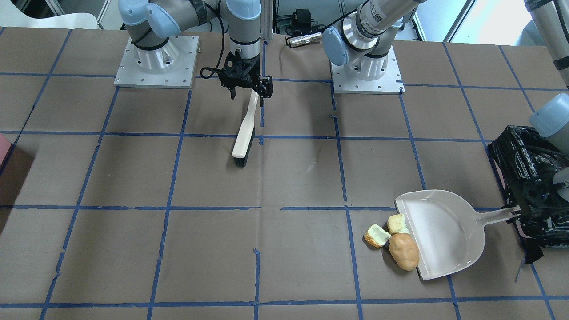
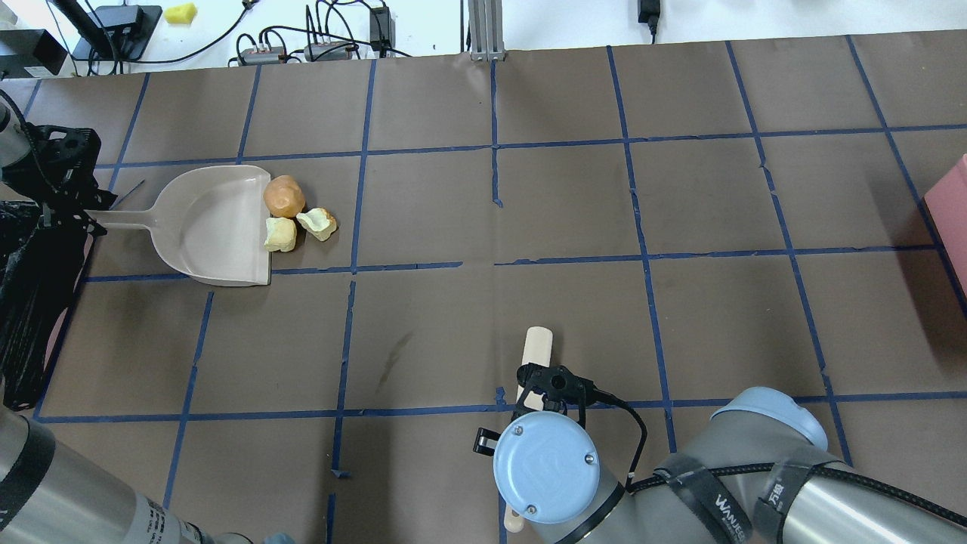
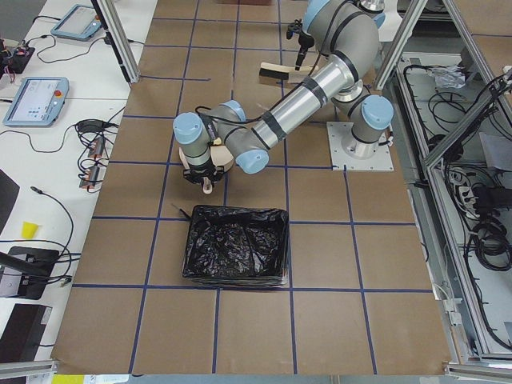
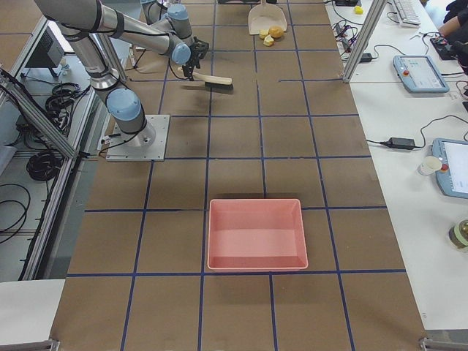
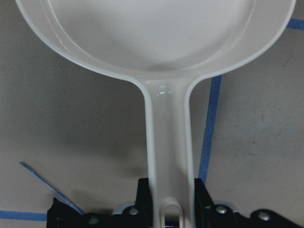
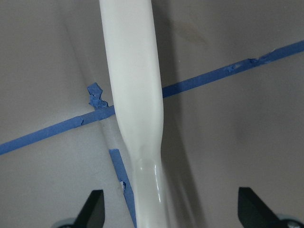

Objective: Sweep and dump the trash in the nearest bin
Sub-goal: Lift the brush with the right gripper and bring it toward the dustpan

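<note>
The trash lies at the mouth of a beige dustpan: an orange-brown potato-shaped lump and two cream chunks. The potato lump touches the pan's lip. My left gripper is shut on the dustpan handle, next to the bin lined with a black bag. My right gripper is open. Its fingers stand wide apart on either side of the white handle of a brush near my base. The brush's black bristles point toward the table's middle.
A pink tray sits far off on my right side of the table. The brown table carries a blue tape grid. Cables and small devices lie beyond its far edge.
</note>
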